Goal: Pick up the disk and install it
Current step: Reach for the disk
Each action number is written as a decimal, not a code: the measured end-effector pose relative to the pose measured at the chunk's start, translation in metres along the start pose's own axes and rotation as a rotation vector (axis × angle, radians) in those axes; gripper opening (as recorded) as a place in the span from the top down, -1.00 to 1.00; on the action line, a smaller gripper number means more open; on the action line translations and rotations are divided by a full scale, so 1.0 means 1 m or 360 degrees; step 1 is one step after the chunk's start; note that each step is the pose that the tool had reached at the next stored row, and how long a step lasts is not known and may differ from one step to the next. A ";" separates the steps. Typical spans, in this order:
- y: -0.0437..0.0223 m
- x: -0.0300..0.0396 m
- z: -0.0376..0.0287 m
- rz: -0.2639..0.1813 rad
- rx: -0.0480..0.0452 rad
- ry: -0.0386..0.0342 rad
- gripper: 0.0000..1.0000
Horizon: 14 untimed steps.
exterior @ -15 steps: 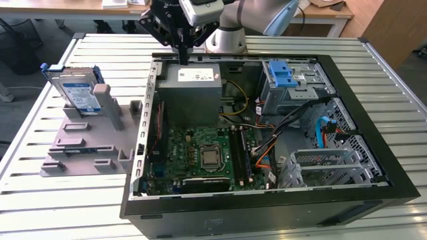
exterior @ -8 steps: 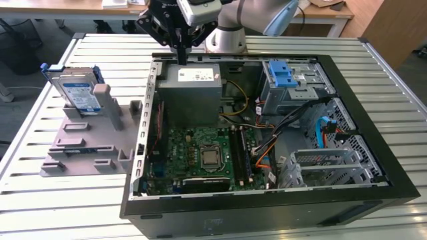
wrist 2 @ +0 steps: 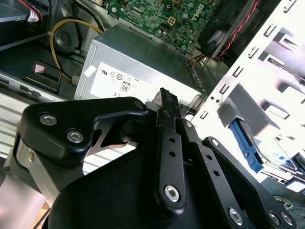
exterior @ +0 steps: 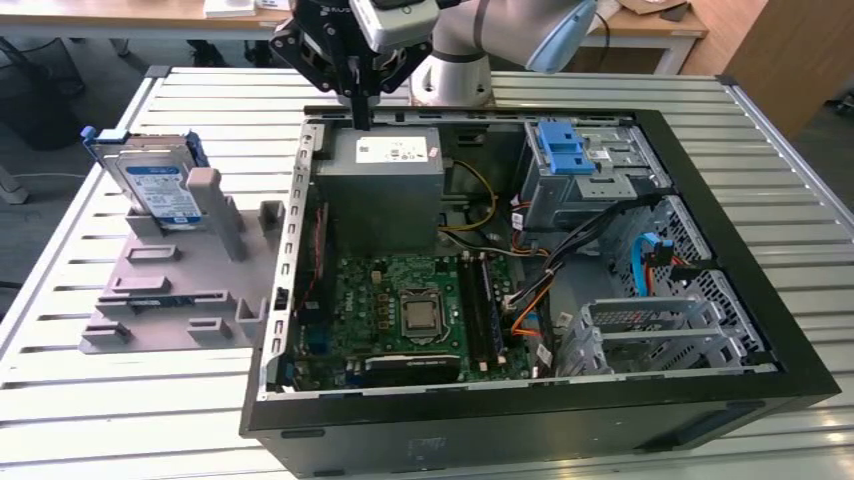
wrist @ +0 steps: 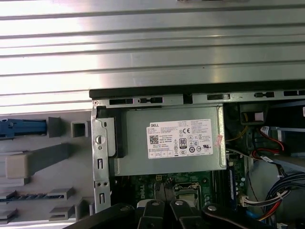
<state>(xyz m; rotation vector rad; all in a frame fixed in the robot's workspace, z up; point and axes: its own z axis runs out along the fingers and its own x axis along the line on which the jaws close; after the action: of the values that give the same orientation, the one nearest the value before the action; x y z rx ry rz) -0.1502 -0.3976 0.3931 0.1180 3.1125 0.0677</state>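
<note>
**Task status.** The task is standing at its opening stage, and the disk (exterior: pixel 158 185) is not yet picked up. It is sitting upright in a grey fixture (exterior: pixel 174 270) on the table, at the exterior view's left of the open computer case (exterior: pixel 534 412). It is well apart from the gripper (exterior: pixel 360 118). In the first wrist view the disk (wrist: pixel 19 128) is showing as a blue carrier edge beside the fixture's grey posts. Both the pick-up and the installation are judged as left to do.

**Gripper.** The gripper is hanging over the far wall of the case, just above the power supply (exterior: pixel 387 175). Its fingers are pressed together and are grasping nothing. In the second wrist view the gripper (wrist 2: pixel 164 93) is pointing at the stickered face of the power supply (wrist 2: pixel 138 67).

**Case interior.** The side panel is off, exposing the green motherboard (exterior: pixel 400 300). A metal drive cage with a light-blue latch (exterior: pixel 574 150) is sitting at the far corner. A second metal cage (exterior: pixel 661 325), at the exterior view's right, appears unoccupied.

**Surface and room.** The case and fixture are resting on a slatted metal table (exterior: pixel 134 410), which is reflecting bright light in the first wrist view. Wooden desks (exterior: pixel 667 30) are standing behind the arm, and grey floor is showing at the exterior view's left.
</note>
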 end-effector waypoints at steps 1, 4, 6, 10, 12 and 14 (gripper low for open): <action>0.0000 0.0001 0.0000 0.0000 0.0000 0.0000 0.79; -0.0001 0.0006 0.0000 0.0000 0.0000 0.0000 0.79; -0.0001 0.0009 0.0000 0.0000 0.0000 0.0000 0.79; -0.0001 0.0017 0.0001 0.0000 0.0000 0.0000 0.79; -0.0002 0.0022 0.0001 0.0000 0.0000 0.0000 0.79; -0.0002 0.0028 0.0000 0.0000 0.0000 0.0000 0.79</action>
<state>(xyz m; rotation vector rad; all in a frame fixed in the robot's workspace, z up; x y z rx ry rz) -0.1529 -0.3976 0.3930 0.1180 3.1125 0.0676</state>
